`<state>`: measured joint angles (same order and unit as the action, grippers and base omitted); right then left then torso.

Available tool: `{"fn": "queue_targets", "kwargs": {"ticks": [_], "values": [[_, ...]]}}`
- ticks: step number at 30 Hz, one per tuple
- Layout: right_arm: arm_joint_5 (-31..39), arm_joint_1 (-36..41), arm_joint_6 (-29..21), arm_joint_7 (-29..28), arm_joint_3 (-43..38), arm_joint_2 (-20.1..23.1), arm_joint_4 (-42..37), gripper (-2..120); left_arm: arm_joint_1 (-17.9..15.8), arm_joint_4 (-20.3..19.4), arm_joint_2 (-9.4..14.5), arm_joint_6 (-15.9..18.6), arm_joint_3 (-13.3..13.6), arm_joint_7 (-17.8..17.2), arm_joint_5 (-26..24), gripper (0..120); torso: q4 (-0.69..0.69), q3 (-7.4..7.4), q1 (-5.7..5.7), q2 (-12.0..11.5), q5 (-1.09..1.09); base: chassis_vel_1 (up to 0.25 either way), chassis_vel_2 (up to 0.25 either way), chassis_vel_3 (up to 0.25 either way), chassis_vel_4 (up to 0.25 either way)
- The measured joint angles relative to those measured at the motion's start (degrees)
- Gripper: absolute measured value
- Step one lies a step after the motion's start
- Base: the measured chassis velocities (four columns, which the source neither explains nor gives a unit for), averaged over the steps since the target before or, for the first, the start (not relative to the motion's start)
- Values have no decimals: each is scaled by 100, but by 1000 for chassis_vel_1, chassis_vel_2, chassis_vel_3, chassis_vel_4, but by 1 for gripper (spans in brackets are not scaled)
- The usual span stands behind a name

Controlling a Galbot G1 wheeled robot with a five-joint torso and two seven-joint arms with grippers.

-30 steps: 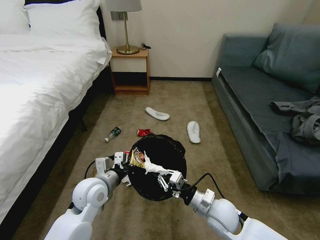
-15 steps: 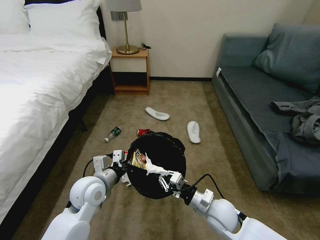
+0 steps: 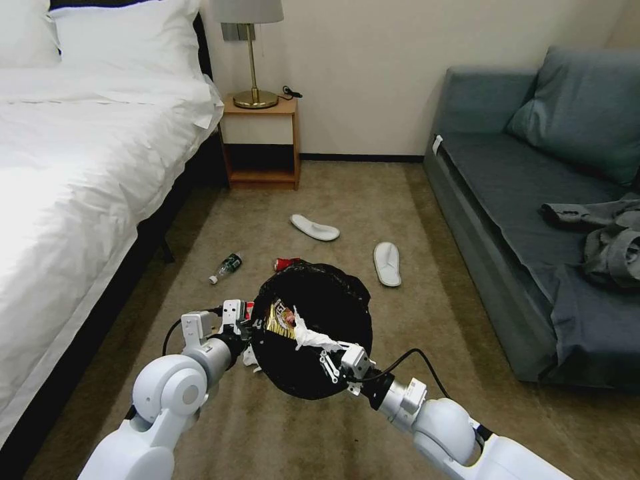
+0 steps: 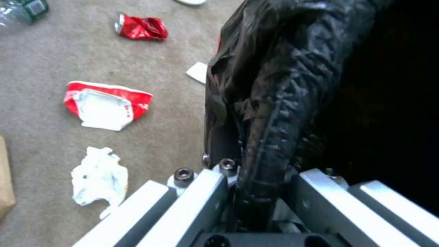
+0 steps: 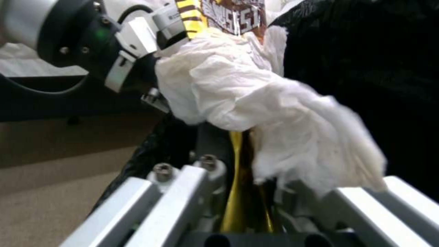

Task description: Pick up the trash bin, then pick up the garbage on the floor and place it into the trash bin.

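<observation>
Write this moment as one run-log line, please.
left gripper: shut on trash bin rim | right gripper: opening on tissue, wrapper

1. This is a bedroom, like one in a hotel.
2. A big bed [image 3: 80,167] with white sheets and fat white pillows [image 3: 127,27] fills one side.
3. Just beside the bed, by the wall, stands a small wooden nightstand [image 3: 261,143].
4. On the nightstand stands a lamp [image 3: 252,53] with a gold pole.
5. Across from the bed, well apart from it, sits a gray-blue sofa [image 3: 533,220] with a cushion [image 3: 587,107].
6. Between the bed and the sofa is brown carpet [image 3: 360,200], with two white slippers [image 3: 315,227] lying on it.
</observation>
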<state>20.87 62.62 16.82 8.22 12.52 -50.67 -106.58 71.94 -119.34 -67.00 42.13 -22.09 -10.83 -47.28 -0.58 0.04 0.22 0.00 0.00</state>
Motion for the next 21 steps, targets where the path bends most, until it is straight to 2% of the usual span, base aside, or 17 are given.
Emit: {"fn": "queue_targets", "kwargs": {"ticks": [2,6,8,10,11,12,14,15,16,17,19,21], "values": [[-1,-1,-8,-16,0,-1,0,19,30,-27,0,0,8,55,13,0,0,0,0,0,0,0,0,0,0],[-2,-3,-38,-65,1,1,-16,37,106,-110,11,0,9,224,89,0,0,0,0,0,0,0,0,0,0],[-1,-4,-41,-69,1,2,-16,40,107,-112,14,0,-1,257,103,0,0,0,0,0,0,0,0,0,0],[-2,-3,-46,-80,1,4,-16,51,107,-112,30,0,-21,307,115,0,0,0,0,0,0,0,0,0,0],[-2,-3,-46,-80,1,4,-16,51,107,-112,30,0,-21,307,115,0,0,0,0,0,0,0,0,0,0],[-2,-1,-47,-86,1,3,-15,60,107,-112,35,0,-22,312,123,0,0,0,0,0,0,0,0,0,0],[-2,-1,-47,-89,1,3,-14,62,106,-112,35,0,-21,313,128,0,0,0,0,0,0,0,0,0,0],[-2,-4,-50,-102,1,4,-12,70,90,-92,28,0,-8,314,143,0,0,0,0,0,0,0,0,0,0],[-2,-4,-50,-102,1,4,-12,70,90,-92,28,0,-8,314,143,0,0,0,0,0,0,0,0,0,0],[-1,-10,-51,-108,-2,7,-9,77,73,-75,19,0,1,314,152,0,0,0,0,0,0,0,0,0,0],[0,-16,-51,-109,-5,10,-8,80,65,-65,14,0,4,314,155,0,0,0,0,0,0,0,0,0,0],[9,-30,-53,-122,-17,21,-8,92,55,-43,9,0,7,314,162,0,0,0,0,0,0,0,0,0,0]]}}
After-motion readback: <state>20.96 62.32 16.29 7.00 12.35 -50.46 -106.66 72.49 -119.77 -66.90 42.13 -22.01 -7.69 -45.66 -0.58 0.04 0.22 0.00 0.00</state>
